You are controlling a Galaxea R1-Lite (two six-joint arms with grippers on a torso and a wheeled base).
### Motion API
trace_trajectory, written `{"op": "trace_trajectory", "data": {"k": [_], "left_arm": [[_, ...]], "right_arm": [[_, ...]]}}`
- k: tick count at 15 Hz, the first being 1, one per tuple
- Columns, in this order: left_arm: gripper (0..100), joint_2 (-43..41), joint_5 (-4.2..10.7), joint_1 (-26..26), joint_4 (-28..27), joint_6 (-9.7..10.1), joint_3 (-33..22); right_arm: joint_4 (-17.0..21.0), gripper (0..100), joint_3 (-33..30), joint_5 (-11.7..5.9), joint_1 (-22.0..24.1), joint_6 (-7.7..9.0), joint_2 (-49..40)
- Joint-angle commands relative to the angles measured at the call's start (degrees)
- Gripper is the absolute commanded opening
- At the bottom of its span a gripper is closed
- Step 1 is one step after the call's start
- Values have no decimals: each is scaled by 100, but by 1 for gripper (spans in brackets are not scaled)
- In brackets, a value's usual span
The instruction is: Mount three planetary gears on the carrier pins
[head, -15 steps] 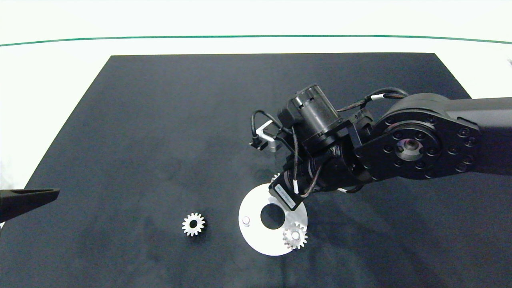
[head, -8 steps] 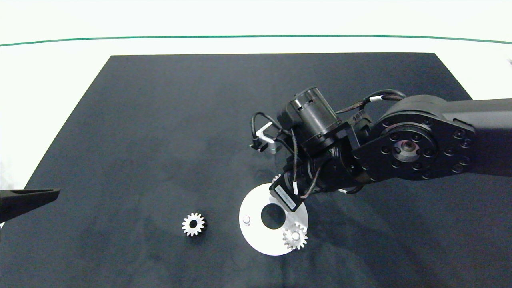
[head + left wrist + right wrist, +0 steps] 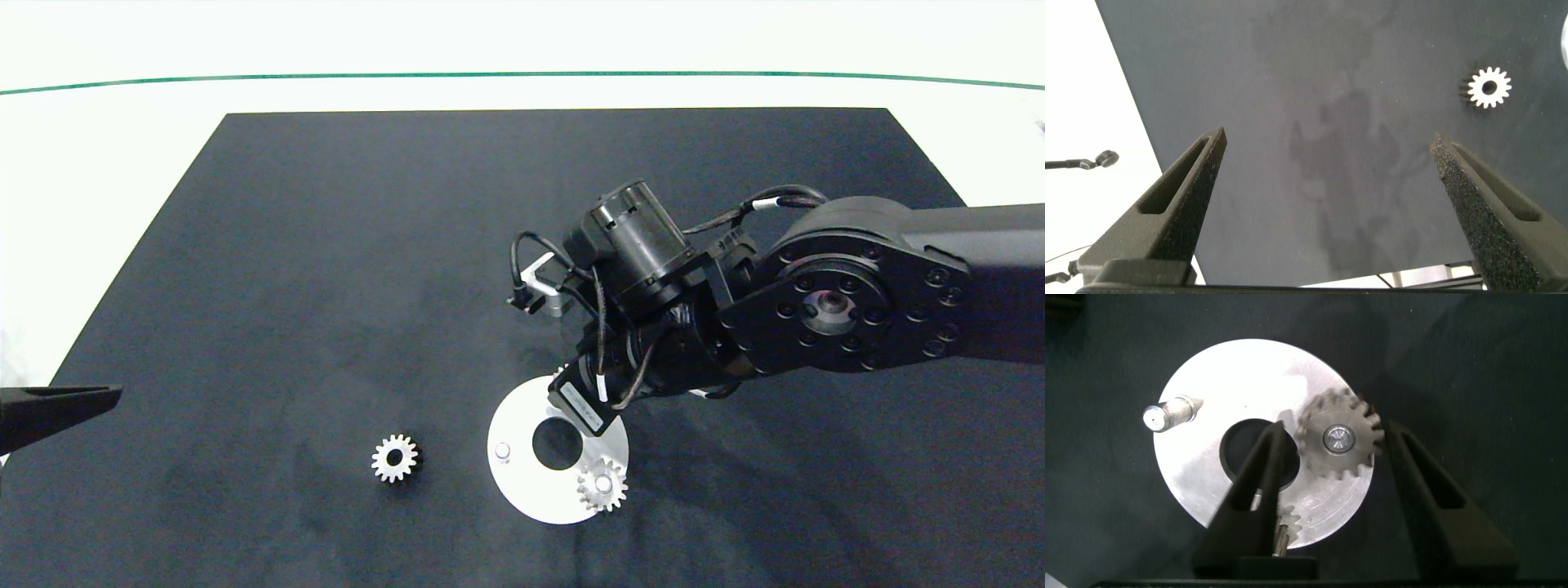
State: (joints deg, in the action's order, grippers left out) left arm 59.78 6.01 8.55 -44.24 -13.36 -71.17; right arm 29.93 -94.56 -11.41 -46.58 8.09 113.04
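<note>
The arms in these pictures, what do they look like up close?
The right arm is matte black, with a big round joint plate ringed by bolts, a black cylindrical motor, looping black cables with white tags, and a small white label. Its gripper's fingers are dark tapered wedges. The left gripper's fingers are dark too, slotted, with rough grainy pads.

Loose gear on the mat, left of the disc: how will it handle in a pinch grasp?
The loose gear looks like solid metal, so probably rigid and heavy for its size. It lies flat on the black mat, so it is unlikely to roll. Its toothed rim may give the fingers bite, though its low profile could make pinching fiddly.
</note>
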Motion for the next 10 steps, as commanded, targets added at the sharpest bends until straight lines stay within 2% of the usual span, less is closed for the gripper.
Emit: {"op": "trace_trajectory", "data": {"k": [1, 2, 5, 6, 8, 10], "left_arm": [[100, -2, 5, 7, -23, -9, -2], [100, 7, 5, -2, -15, -9, -2], [100, 33, 5, -2, 3, 9, 7], [100, 51, 5, -37, 109, 35, -20], [100, -134, 5, -72, 319, 79, -29], [100, -142, -38, 86, 319, 343, 33]], "right_arm": [[13, 100, -10, -10, 0, 8, -10], [22, 100, 17, -10, 0, -10, -89], [13, 100, 737, -2, 17, -133, -1056], [13, 100, 1511, -54, 123, -141, -1900], [-48, 100, 2460, -186, 369, -141, -2999], [-145, 100, 3040, -195, 501, -150, -3992]]}}
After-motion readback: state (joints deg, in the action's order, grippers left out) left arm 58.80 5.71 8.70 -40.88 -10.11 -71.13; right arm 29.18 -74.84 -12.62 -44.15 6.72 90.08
